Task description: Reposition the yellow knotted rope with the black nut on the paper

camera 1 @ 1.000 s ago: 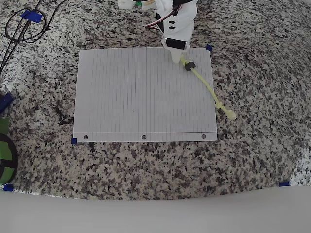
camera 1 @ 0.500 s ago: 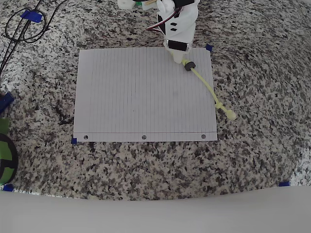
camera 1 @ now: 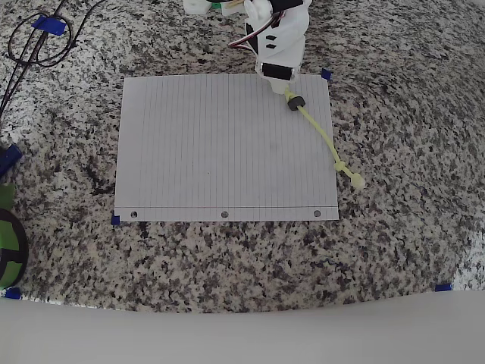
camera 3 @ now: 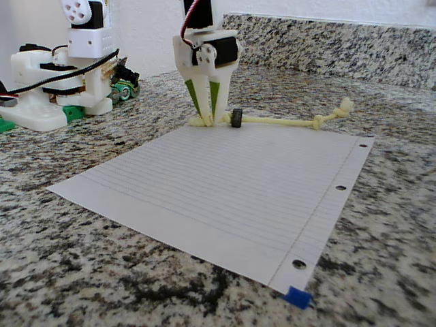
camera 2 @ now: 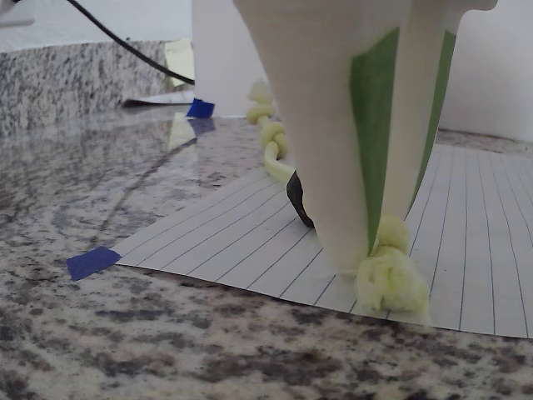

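Nearest you in the fixed view, a blue tape tab [camera 3: 298, 297] sits at the corner of the paper [camera 3: 225, 184], and the punched edge runs away from it with three holes along the right side. You have plenty of bare lined sheet between that near corner and the arm; nothing lies on it there. In the overhead view the granite counter [camera 1: 394, 250] is open below and to the right of the sheet, while black cables [camera 1: 34, 42] loop at the upper left, well apart from the paper. A pale wall stands behind the counter.

Farther in, the yellow knotted rope [camera 1: 322, 136] runs diagonally from the top edge of the sheet down and right. Its lower knotted end lies off the paper's right edge on the stone. It looks thin, pale yellow-green and frayed at the tips. The black nut [camera 1: 295, 103] sits on the cord just beside the fingers, resting on the paper.

At the far edge, your gripper [camera 3: 208, 121] stands upright with its tips down on the sheet. The wrist view shows the jaws pressed together on the rope's upper knotted end, the frayed tuft bulging out beneath the fingers [camera 2: 333, 167].
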{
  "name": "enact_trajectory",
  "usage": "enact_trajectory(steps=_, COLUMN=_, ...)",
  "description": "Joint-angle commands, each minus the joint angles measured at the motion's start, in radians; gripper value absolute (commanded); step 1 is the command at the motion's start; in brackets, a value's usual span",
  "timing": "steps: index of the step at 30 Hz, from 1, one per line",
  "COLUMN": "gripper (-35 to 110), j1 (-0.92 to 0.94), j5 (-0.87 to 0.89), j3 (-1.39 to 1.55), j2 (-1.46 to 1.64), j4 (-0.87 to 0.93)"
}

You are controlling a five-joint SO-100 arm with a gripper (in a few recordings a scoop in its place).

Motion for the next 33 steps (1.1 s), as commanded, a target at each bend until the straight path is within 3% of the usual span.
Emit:
enact_trajectory(steps=1, gripper=0, j1=0.037, j5=0.014, j3=-0.006, j2=0.100, j4=0.020)
enact_trajectory(steps=22, gripper=0, j1=0.215, j5=0.811, j3=0.098, j2=0.974, j4=0.015)
enact_trajectory(steps=31, gripper=0, j1=0.311, j5=1.562, j3=0.094, j2=1.054, j4=0.069)
enact_trajectory(steps=33, gripper=0, j1=0.334, j5=1.859, j3=0.094, j2=1.057, j4=0.095)
